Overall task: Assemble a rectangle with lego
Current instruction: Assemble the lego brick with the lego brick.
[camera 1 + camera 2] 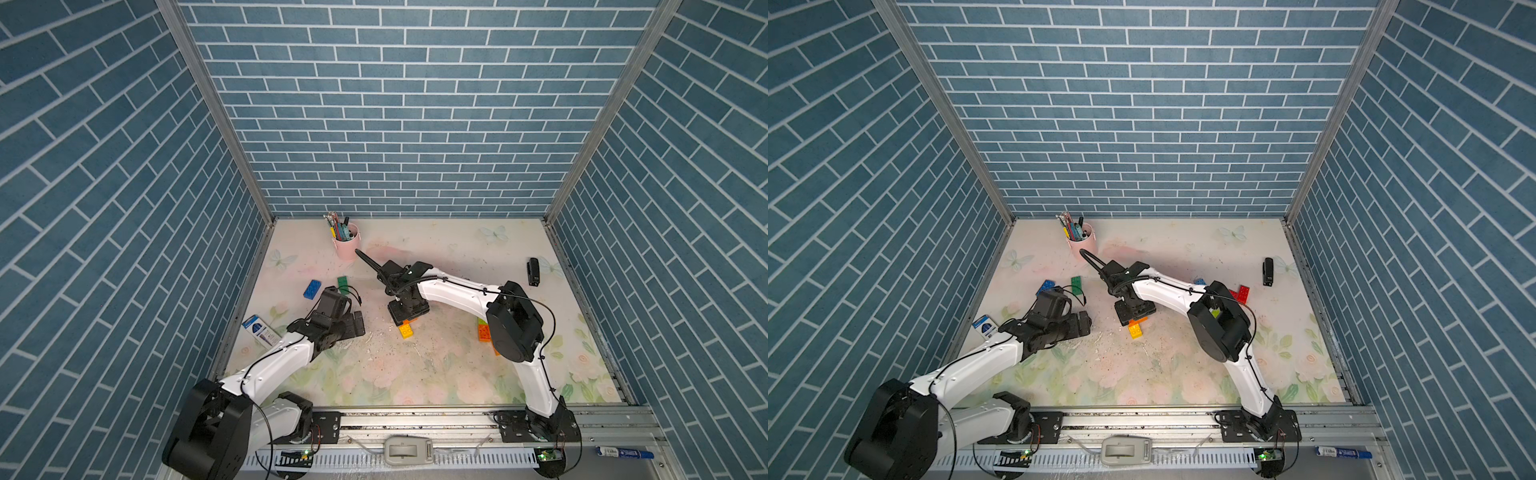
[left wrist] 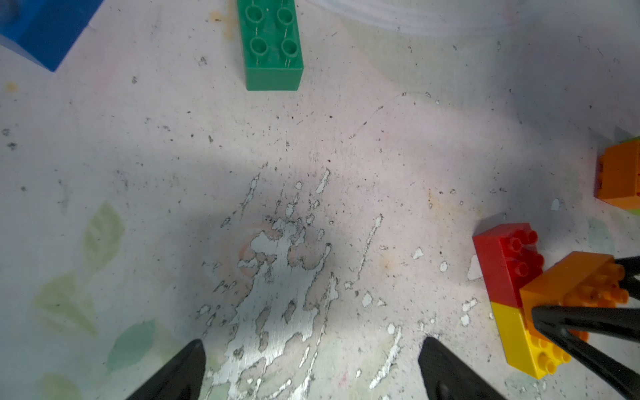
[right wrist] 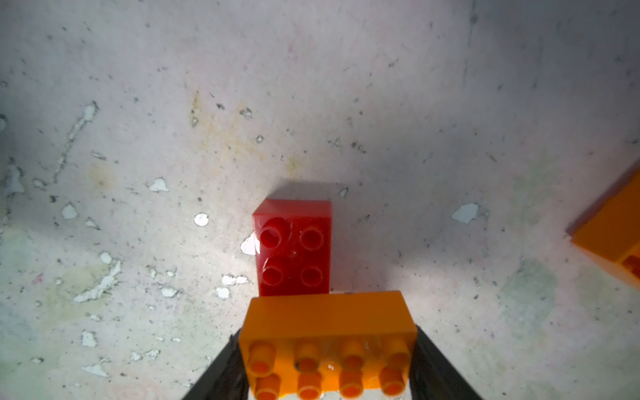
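1 pink cup (image 1: 345,248) stood beyond both claws, packed with pens (image 1: 337,227). Right claw (image 3: 329,346), its arm bent downward, pinched a glossy studded orange brick (image 3: 329,320) over a red brick (image 3: 294,249) joined to a yellow brick (image 2: 516,341). Left claw (image 2: 311,356) gaped wide over scuffed, flaking mat (image 2: 138,138), with a green brick (image 2: 273,45) ahead.

A: Left gripper (image 2: 313,343) state?
B: Jaws are spread wide, nothing is gripped; arm is folded low.
A: Right gripper (image 3: 328,346)?
B: Pointed straight down, clamped on an orange brick (image 3: 329,311); arm is stretched toward the middle.
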Tool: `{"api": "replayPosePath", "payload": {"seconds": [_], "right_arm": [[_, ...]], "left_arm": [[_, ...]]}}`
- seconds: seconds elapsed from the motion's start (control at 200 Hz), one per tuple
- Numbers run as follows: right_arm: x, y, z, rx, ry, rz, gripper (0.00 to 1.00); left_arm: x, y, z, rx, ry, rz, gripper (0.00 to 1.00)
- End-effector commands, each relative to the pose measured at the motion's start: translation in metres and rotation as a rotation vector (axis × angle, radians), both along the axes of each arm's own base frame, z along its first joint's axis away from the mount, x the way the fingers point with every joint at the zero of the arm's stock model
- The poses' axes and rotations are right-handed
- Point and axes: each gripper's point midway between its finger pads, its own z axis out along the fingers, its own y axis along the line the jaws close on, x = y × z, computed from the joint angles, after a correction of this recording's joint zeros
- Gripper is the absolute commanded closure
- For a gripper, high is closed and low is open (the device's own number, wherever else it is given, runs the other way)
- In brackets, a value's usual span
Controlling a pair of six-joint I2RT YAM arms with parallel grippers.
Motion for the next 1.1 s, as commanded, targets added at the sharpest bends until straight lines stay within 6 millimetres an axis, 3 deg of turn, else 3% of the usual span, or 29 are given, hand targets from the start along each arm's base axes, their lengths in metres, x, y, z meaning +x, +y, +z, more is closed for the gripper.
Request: {"api": "replayPosePath", "payload": {"seconds": [0.0,0.625,0.78,1.095], "right_arm": [[-0.008,-0.014,-0.024,-0.094,0.067,0.014,0.82],[-0.008,-0.027,-0.06,-0.187,0.06,0.012,0.96],[-0.007,-0.033,-0.061,-0.238,0.05,0.01,0.99],[-0.009,-0.028,-0.067,-0.232,0.067,0.004,1.0]], "left_arm": [[-0.002,0.004,-0.003,0.013,0.001,-0.002,0.02],[-0.002,0.004,-0.005,0.015,0.002,-0.004,0.02],[-0.003,0.004,-0.003,0.013,-0.003,-0.002,0.02],[-0.002,0.004,-0.002,0.013,-0.007,-0.004,0.03]]}}
